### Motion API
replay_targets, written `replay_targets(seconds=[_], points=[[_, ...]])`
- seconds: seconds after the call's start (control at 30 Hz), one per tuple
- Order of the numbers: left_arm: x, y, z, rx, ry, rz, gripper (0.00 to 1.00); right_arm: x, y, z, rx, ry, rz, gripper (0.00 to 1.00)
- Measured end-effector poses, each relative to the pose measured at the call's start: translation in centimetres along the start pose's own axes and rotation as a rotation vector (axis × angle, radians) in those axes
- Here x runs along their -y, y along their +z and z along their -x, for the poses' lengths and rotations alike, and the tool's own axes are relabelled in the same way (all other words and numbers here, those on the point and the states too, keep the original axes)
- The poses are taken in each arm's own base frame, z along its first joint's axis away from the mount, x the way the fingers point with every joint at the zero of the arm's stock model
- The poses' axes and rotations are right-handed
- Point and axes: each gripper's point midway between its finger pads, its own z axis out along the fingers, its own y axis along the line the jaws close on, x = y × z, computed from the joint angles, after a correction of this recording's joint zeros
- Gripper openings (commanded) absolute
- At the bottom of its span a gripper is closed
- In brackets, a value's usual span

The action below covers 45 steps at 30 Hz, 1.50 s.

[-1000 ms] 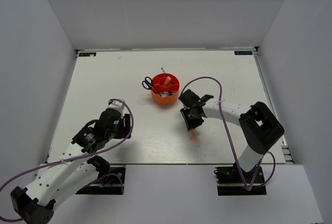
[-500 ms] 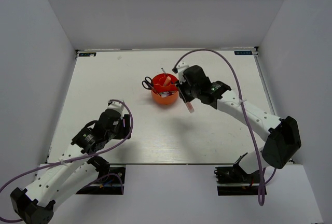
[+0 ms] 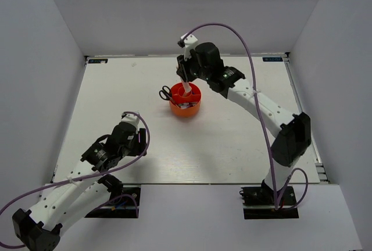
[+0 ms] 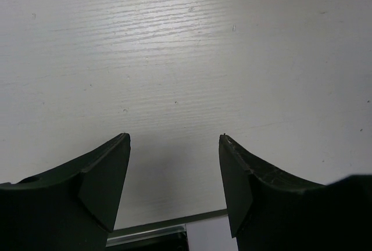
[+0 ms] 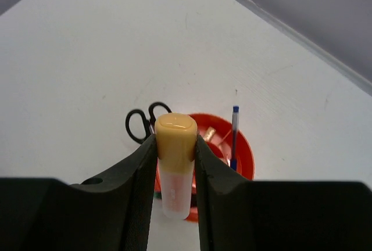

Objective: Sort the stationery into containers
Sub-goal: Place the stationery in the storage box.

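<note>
Right arm (image 3: 256, 100) has swung over organiser (image 3: 185, 110), marker stick (image 5: 174, 169) clamped between jaws.

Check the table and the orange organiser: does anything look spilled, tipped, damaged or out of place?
Nothing stands out. The organiser sits upright with the scissors and a blue pen standing in it, nothing spilled around it. The right gripper holds a marker stick over it; the left gripper is open over the table.

White, faintly grained tabletop (image 3: 116, 88), boxed in by plain pale walls (image 3: 186, 13). Small dark sticker (image 3: 99, 61) at far left corner, bluish sticker (image 3: 272, 59) at far right.
</note>
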Motion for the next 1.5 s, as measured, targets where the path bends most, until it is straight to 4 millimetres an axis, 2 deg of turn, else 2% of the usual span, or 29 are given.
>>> replay_targets(seconds=[0.17, 0.4, 0.67, 0.9, 1.1, 1.23, 1.27, 1.37, 1.5], points=[[-0.3, 0.0, 0.1, 0.005, 0.005, 0.016, 0.73, 0.8, 3.8, 1.0, 0.037, 0.044, 0.042, 0.0], [-0.5, 0.2, 0.0, 0.001, 0.01, 0.031, 0.73, 3.4, 7.3, -1.0, 0.037, 0.124, 0.066, 0.0], [-0.7, 0.4, -0.1, -0.01, 0.014, 0.047, 0.73, 4.8, 8.4, -3.4, 0.048, 0.195, 0.118, 0.0], [-0.7, 0.4, -0.1, -0.01, 0.014, 0.048, 0.73, 3.9, 8.8, -5.5, 0.04, 0.216, 0.173, 0.0], [-0.7, 0.4, -0.1, -0.01, 0.014, 0.048, 0.73, 3.0, 9.1, -9.0, 0.004, 0.219, 0.21, 0.0], [-0.7, 0.4, -0.1, -0.007, 0.013, 0.047, 0.73, 2.7, 9.2, -10.4, 0.01, 0.199, 0.227, 0.2], [-0.7, 0.4, -0.1, -0.007, 0.013, 0.047, 0.73, 2.6, 9.2, -10.4, 0.018, 0.192, 0.237, 0.33], [-0.7, 0.4, -0.1, -0.007, 0.013, 0.046, 0.73, 2.2, 8.7, -10.4, 0.025, 0.176, 0.259, 0.51], [-0.7, 0.4, -0.1, -0.007, 0.013, 0.046, 0.73, 1.9, 8.2, -10.1, 0.029, 0.158, 0.278, 0.63]])
